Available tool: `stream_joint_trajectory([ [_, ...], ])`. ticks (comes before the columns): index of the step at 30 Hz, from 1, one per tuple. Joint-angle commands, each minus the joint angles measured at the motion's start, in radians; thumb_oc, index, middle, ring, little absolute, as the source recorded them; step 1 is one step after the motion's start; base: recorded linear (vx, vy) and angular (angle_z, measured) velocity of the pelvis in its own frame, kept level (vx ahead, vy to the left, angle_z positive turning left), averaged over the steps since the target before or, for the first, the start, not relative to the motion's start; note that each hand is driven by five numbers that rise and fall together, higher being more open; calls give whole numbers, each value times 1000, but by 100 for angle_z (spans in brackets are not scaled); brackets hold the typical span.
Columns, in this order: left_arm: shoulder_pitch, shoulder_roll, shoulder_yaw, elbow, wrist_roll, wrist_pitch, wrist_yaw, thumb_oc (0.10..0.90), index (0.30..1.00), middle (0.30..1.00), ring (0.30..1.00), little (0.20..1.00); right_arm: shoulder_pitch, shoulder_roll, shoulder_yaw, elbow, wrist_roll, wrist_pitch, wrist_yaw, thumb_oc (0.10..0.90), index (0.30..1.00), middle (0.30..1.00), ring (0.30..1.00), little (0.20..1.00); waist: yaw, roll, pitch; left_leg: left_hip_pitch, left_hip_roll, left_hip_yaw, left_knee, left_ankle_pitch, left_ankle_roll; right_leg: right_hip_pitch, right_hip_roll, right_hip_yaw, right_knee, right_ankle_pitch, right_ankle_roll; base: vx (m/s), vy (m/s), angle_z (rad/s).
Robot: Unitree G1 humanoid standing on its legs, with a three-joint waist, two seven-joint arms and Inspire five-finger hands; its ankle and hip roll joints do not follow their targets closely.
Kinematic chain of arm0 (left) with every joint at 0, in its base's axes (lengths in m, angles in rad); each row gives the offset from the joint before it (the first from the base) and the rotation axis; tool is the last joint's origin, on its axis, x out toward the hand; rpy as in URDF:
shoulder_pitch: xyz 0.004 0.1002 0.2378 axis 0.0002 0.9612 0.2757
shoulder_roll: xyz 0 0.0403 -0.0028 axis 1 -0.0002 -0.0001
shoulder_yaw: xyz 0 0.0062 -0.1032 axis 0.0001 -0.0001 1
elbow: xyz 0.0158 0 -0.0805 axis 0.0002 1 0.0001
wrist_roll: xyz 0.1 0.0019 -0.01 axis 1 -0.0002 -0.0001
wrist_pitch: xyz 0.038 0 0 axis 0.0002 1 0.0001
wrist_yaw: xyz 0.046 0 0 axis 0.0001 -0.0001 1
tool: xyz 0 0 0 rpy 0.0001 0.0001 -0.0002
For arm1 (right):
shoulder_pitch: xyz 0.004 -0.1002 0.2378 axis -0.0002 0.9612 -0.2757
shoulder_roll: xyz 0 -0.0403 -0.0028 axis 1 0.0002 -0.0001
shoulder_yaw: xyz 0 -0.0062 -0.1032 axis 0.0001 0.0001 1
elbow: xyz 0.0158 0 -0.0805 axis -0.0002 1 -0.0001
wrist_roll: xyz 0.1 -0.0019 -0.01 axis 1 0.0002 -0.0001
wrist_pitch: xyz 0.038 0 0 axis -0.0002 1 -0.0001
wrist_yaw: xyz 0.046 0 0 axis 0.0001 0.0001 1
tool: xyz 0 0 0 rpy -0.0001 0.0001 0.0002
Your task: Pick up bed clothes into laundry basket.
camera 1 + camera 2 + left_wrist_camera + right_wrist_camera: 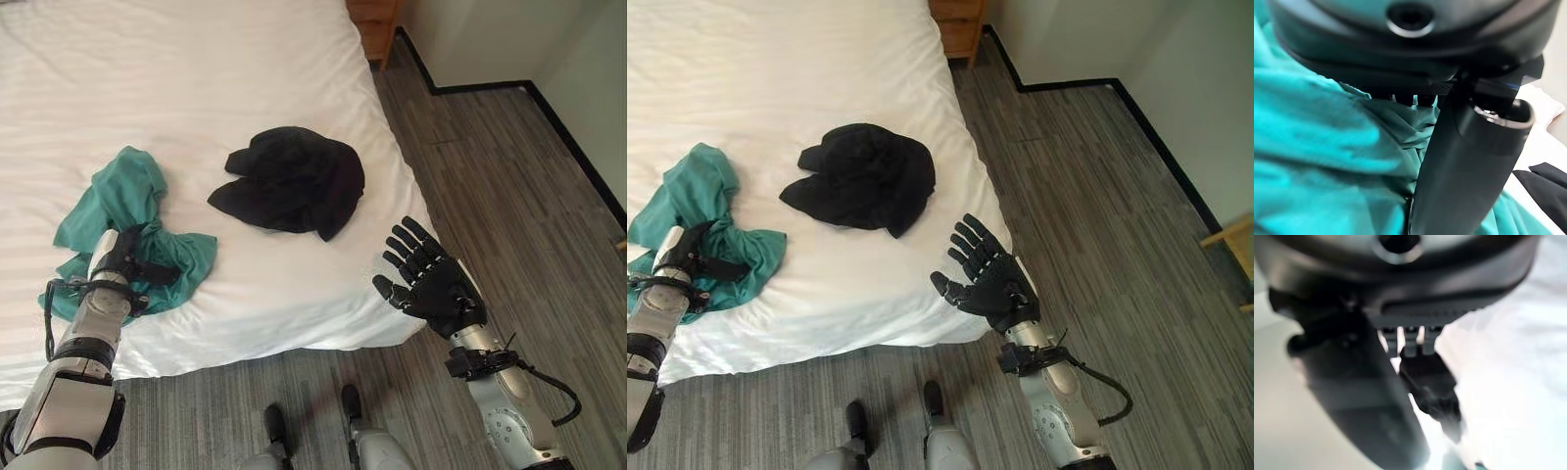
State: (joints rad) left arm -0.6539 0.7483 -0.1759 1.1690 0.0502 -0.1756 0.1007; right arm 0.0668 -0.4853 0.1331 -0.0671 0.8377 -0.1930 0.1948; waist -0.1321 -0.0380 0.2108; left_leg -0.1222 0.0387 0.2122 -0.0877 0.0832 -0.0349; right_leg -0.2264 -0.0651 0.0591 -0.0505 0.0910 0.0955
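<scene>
Teal garment (127,230) under left hand (132,262); wrist view shows folds.

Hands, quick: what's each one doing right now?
Left hand: on the teal garment, fingers buried in it; grip cannot be told.
Right hand: open, holding nothing.

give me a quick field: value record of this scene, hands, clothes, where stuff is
surface: white bed, its near edge by the robot
teal garment: teal garment crumpled on the bed's near left part
black garment: black garment bunched near the bed's right edge, apart from the teal one
left hand: left hand resting on the teal garment, fingers sunk in the cloth, grip not readable
right hand: right hand open, palm down, fingers spread, at the bed's near right corner, holding nothing
floor: grey wood-look floor right of the bed
</scene>
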Motion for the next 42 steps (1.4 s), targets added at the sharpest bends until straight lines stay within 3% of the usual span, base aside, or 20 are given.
stream_joint_trajectory([
  [1, 28, 20, -35, 105, 139, 68, -54, 800, 900, 900, 900, 900, -78, 8, -105, -147, 26, -101, 33, 800, 900, 900, 900, 900, -40, -74, 40, 5, 28, -71, 14, -46, -17, 29, -3, 12, 31, -47, 51, 75, 11, -17],
  [8, 58, 135, -30, 18, 207, 62, -54, 800, 900, 900, 900, 900, -17, 17, -174, -117, 52, -116, 44, 800, 900, 900, 900, 900, -31, -61, 23, 51, 30, -65, 13, -69, -19, 65, -6, 2, 32, -68, 53, 63, -2, -11],
  [9, 65, 174, -46, -47, 213, 51, -77, 676, 714, 714, 714, 714, -19, 9, -176, -111, 46, -115, 48, 800, 900, 900, 900, 900, -23, -53, 23, 57, 30, -67, 12, -70, -20, 72, -8, -5, 30, -70, 54, 47, 1, -2],
  [10, 82, 207, -40, -103, 205, 44, -89, 584, 575, 575, 575, 575, -21, 2, -176, -105, 41, -114, 52, 800, 900, 900, 900, 900, -16, -46, 24, 64, 30, -69, 12, -72, -20, 81, -11, -10, 28, -73, 54, 38, -3, -3],
  [13, 117, 288, 67, -318, 51, 0, -52, 456, 385, 385, 385, 385, -21, -1, -174, -97, 44, -107, 76, 800, 900, 900, 900, 900, 14, -29, 15, 80, 26, -86, 8, -73, -23, 113, -16, -34, 18, -82, 53, 61, -28, 1],
  [14, 127, 299, 100, -371, 1, -12, -41, 456, 385, 385, 385, 385, -21, 2, -176, -94, 41, -103, 77, 800, 900, 900, 900, 900, 21, -24, 10, 84, 24, -93, 7, -74, -23, 124, -16, -39, 15, -85, 52, 72, -32, 11],
  [15, 135, 310, 134, -449, -54, -33, -29, 596, 594, 594, 594, 594, -20, 5, -178, -92, 40, -102, 78, 800, 900, 900, 900, 900, 28, -18, 4, 89, 23, -99, 6, -75, -23, 132, -18, -47, 13, -87, 51, 54, -19, 14],
  [16, 146, 319, 170, -522, -115, -53, -10, 800, 900, 900, 900, 900, -22, 8, -178, -88, 40, -99, 79, 800, 900, 900, 900, 900, 35, -11, -1, 93, 21, -105, 6, -76, -24, 142, -20, -53, 11, -91, 50, 53, -6, 13],
  [18, 169, 338, 207, -579, -183, -69, -6, 800, 900, 900, 900, 900, -21, 12, -173, -79, 28, -89, 79, 800, 900, 900, 900, 900, 40, 2, -13, 102, 17, -113, 5, -78, -24, 158, -21, -62, 9, -96, 49, 50, 2, 18],
  [19, 165, 359, 222, -628, -222, -79, -3, 764, 846, 846, 846, 846, -24, 14, -168, -70, 21, -82, 77, 800, 900, 900, 900, 900, 44, 11, -21, 107, 15, -119, 5, -79, -24, 168, -24, -68, 8, -98, 49, 43, -2, 28],
  [20, 168, 373, 240, -697, -261, -87, -2, 400, 300, 300, 300, 300, -23, 18, -167, -67, 16, -77, 79, 800, 900, 900, 900, 900, 49, 17, -27, 110, 12, -125, 4, -80, -24, 176, -26, -75, 6, -100, 50, 39, -1, 28],
  [27, 231, 453, 347, -948, -360, -155, 3, 400, 300, 300, 300, 300, 11, 41, -197, -30, -46, -58, 72, 800, 900, 900, 900, 900, 71, 55, -77, 131, -6, -163, 5, -78, -22, 220, -41, -109, 10, -113, 50, 19, 4, 23],
  [37, 305, 482, 449, -1040, -332, -179, 44, 400, 300, 300, 300, 300, 24, 51, -222, -23, -64, -64, 65, 800, 900, 900, 900, 900, 80, 66, -117, 146, -14, -183, 5, -80, -20, 245, -52, -125, 12, -116, 51, 2, 3, 5],
  [42, 347, 489, 452, -1026, -331, -159, 5, 400, 300, 300, 300, 300, 27, 44, -218, -24, -80, -54, 65, 800, 900, 900, 900, 900, 81, 61, -127, 151, -15, -184, 6, -81, -18, 247, -51, -125, 13, -113, 52, 0, 0, 0],
])
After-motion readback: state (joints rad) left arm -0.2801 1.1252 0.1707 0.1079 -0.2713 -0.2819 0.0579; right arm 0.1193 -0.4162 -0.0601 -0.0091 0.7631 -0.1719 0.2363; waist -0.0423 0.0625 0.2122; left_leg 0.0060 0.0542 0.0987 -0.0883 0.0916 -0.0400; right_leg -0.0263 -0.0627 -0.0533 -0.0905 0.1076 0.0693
